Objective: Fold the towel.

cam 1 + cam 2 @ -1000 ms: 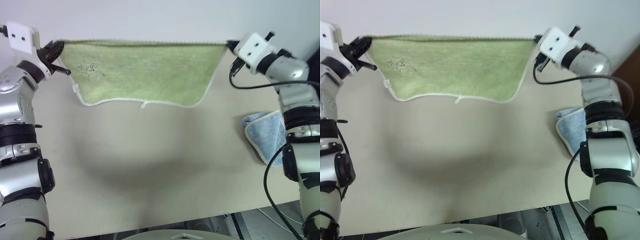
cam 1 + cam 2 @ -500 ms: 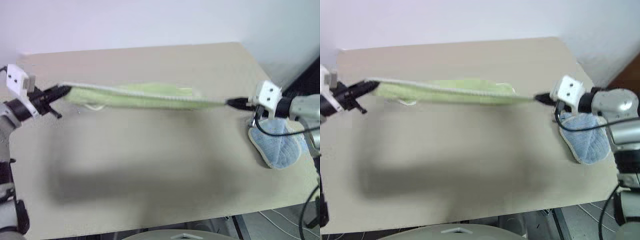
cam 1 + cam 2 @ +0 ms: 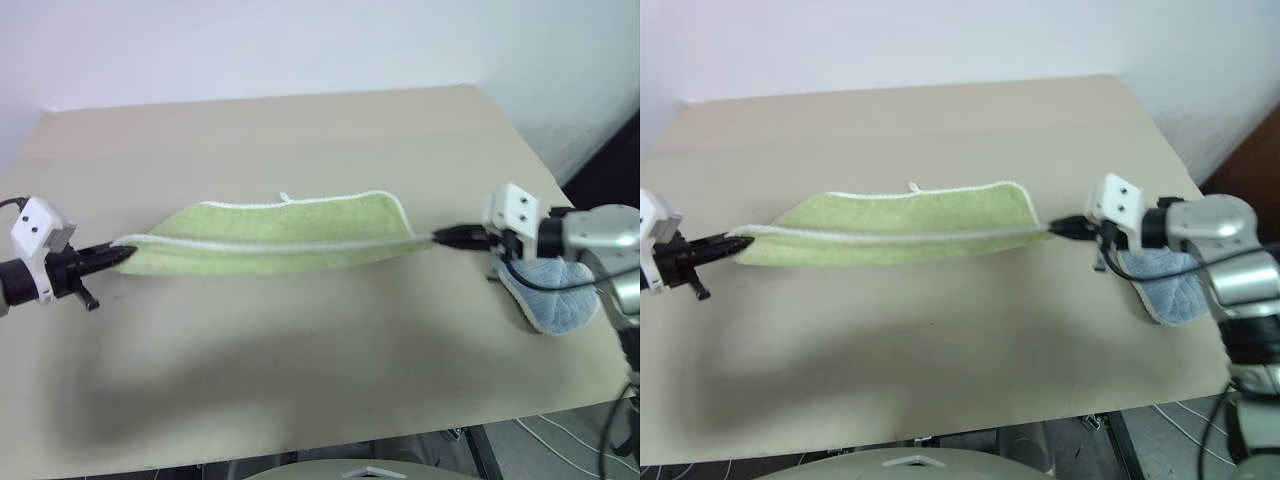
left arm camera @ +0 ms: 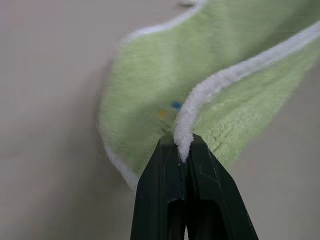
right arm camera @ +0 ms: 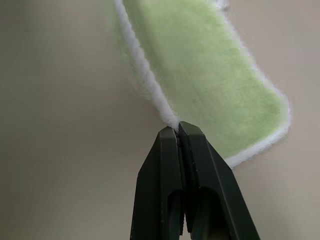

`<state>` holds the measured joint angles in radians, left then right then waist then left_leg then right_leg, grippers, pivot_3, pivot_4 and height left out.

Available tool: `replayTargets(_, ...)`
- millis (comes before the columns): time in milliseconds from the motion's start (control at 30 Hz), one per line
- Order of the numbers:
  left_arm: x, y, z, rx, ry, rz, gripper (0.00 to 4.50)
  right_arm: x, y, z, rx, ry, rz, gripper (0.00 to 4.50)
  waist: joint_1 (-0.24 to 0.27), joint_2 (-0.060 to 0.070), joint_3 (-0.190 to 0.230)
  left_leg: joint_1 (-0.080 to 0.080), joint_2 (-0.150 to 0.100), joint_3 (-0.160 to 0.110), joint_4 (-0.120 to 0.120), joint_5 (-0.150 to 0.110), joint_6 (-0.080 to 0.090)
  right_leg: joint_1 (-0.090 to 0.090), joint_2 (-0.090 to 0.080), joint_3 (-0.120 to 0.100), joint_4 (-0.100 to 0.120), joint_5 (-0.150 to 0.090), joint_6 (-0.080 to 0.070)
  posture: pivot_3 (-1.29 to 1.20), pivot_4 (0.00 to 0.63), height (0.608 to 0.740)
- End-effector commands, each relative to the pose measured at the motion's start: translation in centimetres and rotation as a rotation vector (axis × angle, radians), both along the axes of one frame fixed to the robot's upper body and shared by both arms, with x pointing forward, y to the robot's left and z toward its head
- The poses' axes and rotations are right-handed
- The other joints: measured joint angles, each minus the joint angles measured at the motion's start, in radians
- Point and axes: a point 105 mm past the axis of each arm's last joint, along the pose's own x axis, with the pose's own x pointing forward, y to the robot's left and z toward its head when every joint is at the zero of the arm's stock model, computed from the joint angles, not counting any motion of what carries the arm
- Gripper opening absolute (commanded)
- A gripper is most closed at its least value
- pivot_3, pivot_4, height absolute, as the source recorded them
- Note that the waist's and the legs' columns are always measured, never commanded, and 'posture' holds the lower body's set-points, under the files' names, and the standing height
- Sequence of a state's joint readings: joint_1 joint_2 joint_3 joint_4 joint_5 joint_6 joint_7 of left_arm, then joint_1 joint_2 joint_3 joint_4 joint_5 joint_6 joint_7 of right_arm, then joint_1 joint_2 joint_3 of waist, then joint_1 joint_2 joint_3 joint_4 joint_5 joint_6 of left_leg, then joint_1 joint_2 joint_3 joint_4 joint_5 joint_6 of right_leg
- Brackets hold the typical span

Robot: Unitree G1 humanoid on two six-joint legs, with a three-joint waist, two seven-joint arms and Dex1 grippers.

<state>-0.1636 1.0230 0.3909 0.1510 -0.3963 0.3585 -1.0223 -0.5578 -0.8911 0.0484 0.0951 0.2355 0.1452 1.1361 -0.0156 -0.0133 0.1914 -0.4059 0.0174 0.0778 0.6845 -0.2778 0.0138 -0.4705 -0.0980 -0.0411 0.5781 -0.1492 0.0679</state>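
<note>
Light green towel (image 3: 285, 232) with white edging stretched taut across the worktop (image 3: 300, 130), far half draped flat.

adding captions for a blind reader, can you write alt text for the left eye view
A light green towel is stretched low over a tan table, each end corner pinched in a shut robot hand: the left hand and the right hand. A light blue cloth lies under the right arm near the table's edge.
</note>
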Motion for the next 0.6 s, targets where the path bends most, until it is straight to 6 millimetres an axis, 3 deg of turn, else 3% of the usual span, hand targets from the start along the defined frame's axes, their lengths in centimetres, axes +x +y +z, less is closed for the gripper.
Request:
replayTargets(33, 2.4, 2.4, -0.2, 0.148, -0.077, 0.155, 0.00, 3.4, -0.7, 0.7, -0.059, -0.129, -0.118, 0.04, 0.001, 0.000, 0.000, 0.001, 0.000, 0.001, 0.000, 0.001, 0.001, 0.001, 0.000, 0.000, 0.001, 0.000, -0.001, 0.00, 0.150, 0.728)
replayTargets(267, 6.5, 1.1, -1.4, 0.278, -0.115, 0.139, 0.00, 8.9, 0.0, -0.1, -0.099, -0.191, -0.249, 0.04, 0.000, -0.001, 0.000, -0.004, -0.003, 0.006, 0.000, 0.001, 0.002, -0.002, 0.000, -0.001, 0.002, 0.003, 0.002, 0.00, 0.150, 0.728)
replayTargets(467, 8.2, 0.7, -1.9, 0.347, -0.139, 0.135, 0.00, 10.1, 0.0, -1.7, -0.187, -0.220, -0.259, 0.04, 0.000, -0.001, 0.000, -0.004, -0.003, 0.007, -0.001, 0.001, 0.003, -0.002, 0.000, -0.001, 0.002, 0.003, 0.003, 0.00, 0.150, 0.728)
replayTargets(567, 8.6, 0.4, -1.5, 0.333, -0.169, 0.132, 0.67, 10.1, -0.1, -1.9, -0.184, -0.214, -0.252, 0.00, -0.003, -0.001, 0.000, -0.004, -0.003, 0.007, -0.001, 0.001, 0.004, -0.002, 0.000, -0.001, 0.002, 0.003, 0.003, 0.00, 0.150, 0.728)
replayTargets(600, 8.7, 0.2, -1.4, 0.314, -0.175, 0.127, 1.00, 9.9, -0.1, -2.1, -0.183, -0.208, -0.244, 0.45, -0.003, -0.001, 0.000, -0.004, -0.003, 0.007, -0.001, 0.001, 0.004, -0.002, 0.000, -0.001, 0.002, 0.003, 0.003, 0.00, 0.150, 0.728)
